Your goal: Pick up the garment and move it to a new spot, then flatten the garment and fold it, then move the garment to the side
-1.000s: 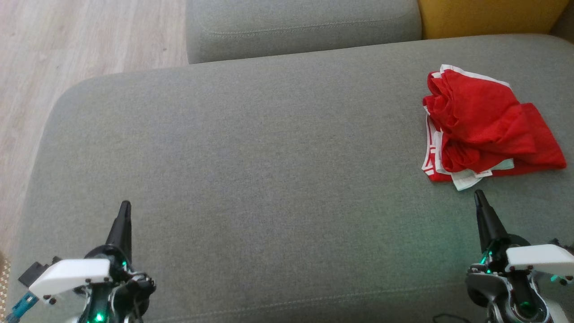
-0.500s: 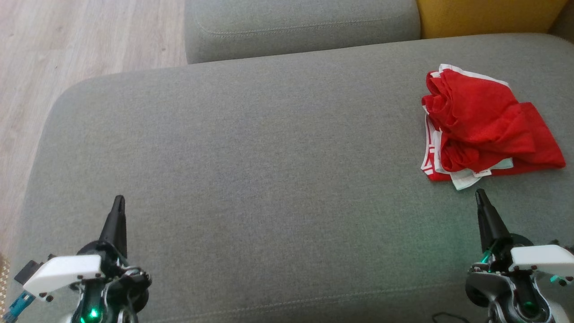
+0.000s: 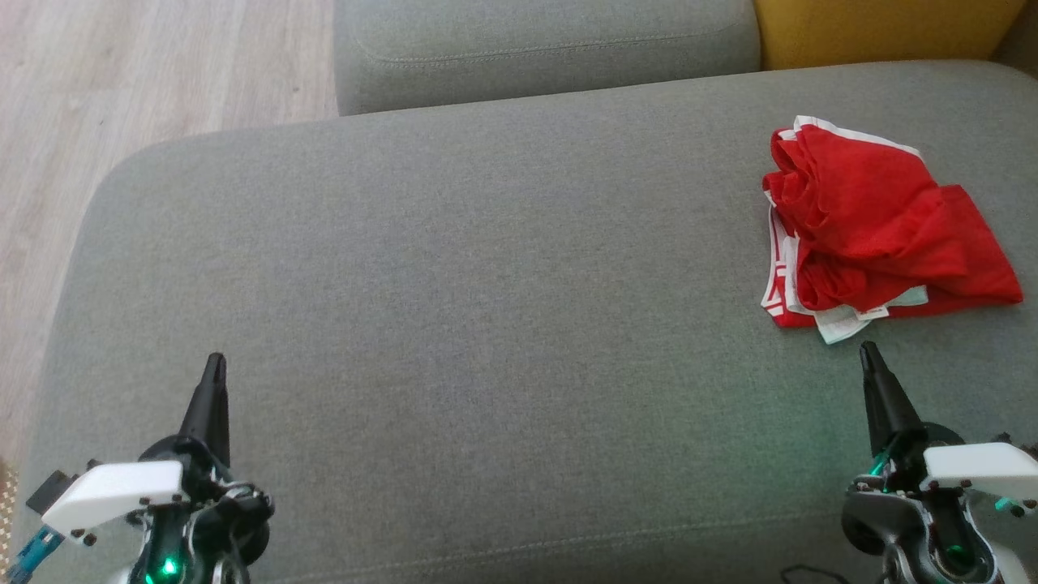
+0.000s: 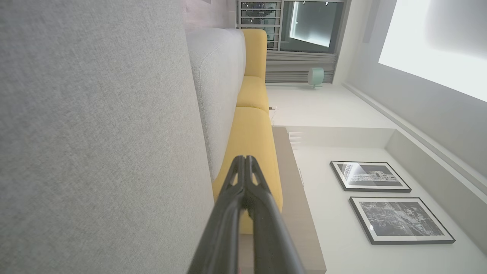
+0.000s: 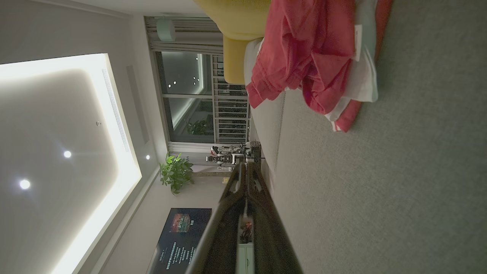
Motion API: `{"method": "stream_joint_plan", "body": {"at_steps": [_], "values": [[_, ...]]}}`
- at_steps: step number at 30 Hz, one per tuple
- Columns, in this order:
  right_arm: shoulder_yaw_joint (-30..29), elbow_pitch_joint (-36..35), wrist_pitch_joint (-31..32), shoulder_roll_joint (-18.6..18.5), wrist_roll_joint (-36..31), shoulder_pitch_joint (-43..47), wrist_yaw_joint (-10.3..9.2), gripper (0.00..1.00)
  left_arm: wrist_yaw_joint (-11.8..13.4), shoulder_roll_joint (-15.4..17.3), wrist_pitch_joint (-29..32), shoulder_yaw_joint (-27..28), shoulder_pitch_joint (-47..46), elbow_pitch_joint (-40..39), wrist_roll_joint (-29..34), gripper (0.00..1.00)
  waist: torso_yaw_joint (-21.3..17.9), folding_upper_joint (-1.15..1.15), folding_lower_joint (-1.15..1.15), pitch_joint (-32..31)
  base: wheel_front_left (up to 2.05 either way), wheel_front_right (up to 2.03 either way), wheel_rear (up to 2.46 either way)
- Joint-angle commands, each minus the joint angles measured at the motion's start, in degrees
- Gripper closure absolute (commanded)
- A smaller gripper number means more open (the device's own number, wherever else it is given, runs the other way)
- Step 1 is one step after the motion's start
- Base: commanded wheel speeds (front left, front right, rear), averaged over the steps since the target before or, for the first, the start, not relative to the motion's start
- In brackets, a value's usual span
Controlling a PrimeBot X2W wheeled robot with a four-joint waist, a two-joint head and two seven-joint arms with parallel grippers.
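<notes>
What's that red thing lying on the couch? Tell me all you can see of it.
The red garment is soft-looking cloth with white trim, bunched into a loose, rumpled pile, not spread flat. It lies on the grey cushion toward the robot's right, touching only the cushion.

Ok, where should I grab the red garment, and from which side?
Probably the raised red bunch at the near edge of the garment, above its white trim: it stands proud of the cushion. Come from the near side with the right gripper, shut and just short of it.
</notes>
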Motion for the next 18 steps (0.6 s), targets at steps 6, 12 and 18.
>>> {"method": "stream_joint_plan", "body": {"at_steps": [6, 12, 18], "values": [[1.0, -2.2, 0.3, 0.0, 0.3, -3.0, -0.01, 1.0, -0.4, 0.5, 0.4, 2.2, -3.0, -1.5, 0.4, 1.0, 0.0, 0.0, 0.0, 0.0, 0.0, 0.0, 0.0], [1.0, -2.2, 0.3, 0.0, 0.3, -3.0, -0.01, 1.0, -0.4, 0.5, 0.5, 2.4, -3.0, -1.5, 0.5, 1.0, 0.0, 0.0, 0.0, 0.0, 0.0, 0.0, 0.0], [1.0, -2.2, 0.3, 0.0, 0.3, -3.0, -0.01, 1.0, -0.4, 0.4, 0.6, 2.5, -3.0, -1.5, 0.5, 1.0, 0.0, 0.0, 0.0, 0.0, 0.0, 0.0, 0.0]]}}
